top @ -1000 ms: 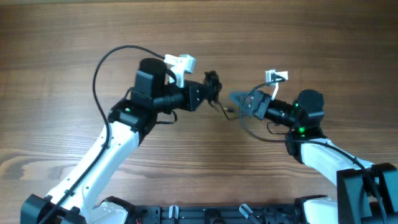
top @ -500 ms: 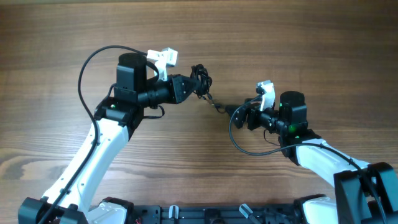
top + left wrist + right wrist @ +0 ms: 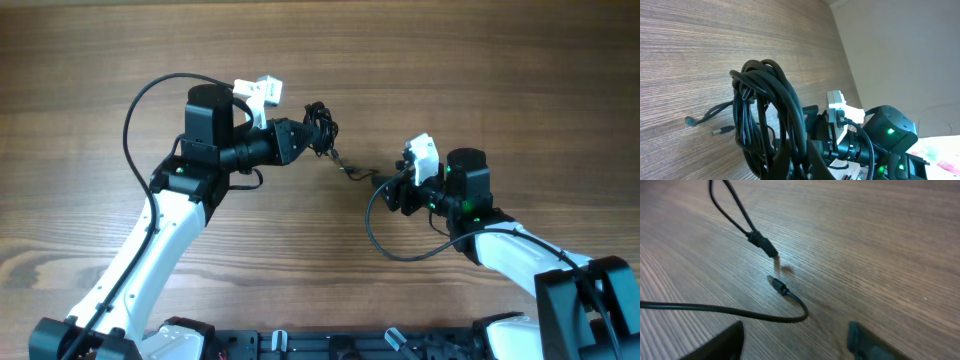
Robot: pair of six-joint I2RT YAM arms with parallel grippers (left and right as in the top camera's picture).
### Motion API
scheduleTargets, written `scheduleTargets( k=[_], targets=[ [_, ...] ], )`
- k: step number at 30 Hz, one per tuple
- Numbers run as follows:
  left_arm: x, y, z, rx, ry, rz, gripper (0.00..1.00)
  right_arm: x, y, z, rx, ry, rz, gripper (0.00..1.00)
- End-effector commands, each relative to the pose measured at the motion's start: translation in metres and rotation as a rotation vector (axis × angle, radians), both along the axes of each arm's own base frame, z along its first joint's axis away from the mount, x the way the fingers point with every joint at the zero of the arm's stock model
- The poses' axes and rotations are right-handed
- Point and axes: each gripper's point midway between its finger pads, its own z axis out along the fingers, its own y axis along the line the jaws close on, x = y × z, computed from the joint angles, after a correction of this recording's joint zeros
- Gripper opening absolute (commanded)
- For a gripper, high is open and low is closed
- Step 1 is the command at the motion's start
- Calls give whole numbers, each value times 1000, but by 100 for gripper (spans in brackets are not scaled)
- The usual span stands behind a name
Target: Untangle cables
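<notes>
From overhead, the left gripper (image 3: 316, 138) is clenched on the cables (image 3: 320, 122). They form a knotted black coil about midway between the left and right edges of the table (image 3: 500, 60), nearer its far edge than its near one. Thin strands trail from the coil toward the right gripper (image 3: 393, 192) and end in small plugs (image 3: 352, 172) just short of it.

In the left wrist view, the coil fills the middle, its loops standing upright and their lower part pinched in the dark jaws. Two plug ends hang above the wood to the left of the coil. The right arm, with its white camera mount (image 3: 840, 107), is behind it.

In the right wrist view, the right gripper's fingers (image 3: 722, 342) stand apart at the bottom edge, released, with only bare wood between them. Ahead of them, one plug hangs on a doubled strand that climbs to the upper left. The other hangs too, and its cord curves back and runs off the left side.
</notes>
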Motion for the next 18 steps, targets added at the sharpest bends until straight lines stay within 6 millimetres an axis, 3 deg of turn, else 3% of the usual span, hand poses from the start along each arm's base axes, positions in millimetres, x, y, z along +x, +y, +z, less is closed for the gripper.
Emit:
scheduleTargets(
  k=[1,5,9,11,14,17,18],
  targets=[
    [2,1,7,-10,-14,3,4,0,6,-3,5,-17,46,56],
    [2,1,7,-10,-13,3,4,-6,24,-9,52,-15,128,48],
    [2,1,7,-10,-14,3,4,-6,37,13,145,-63,179,41],
    [2,1,7,-10,-13,3,4,-12,45,22,187,-82,239,5],
    [2,1,7,-9,-14,3,4,-24,56,43,319,-48,314,4],
    [2,1,7,-9,-14,3,4,-30,55,85,497,-31,378,5],
    [2,1,7,-9,-14,3,4,-33,54,89,505,-47,406,33]
  ],
)
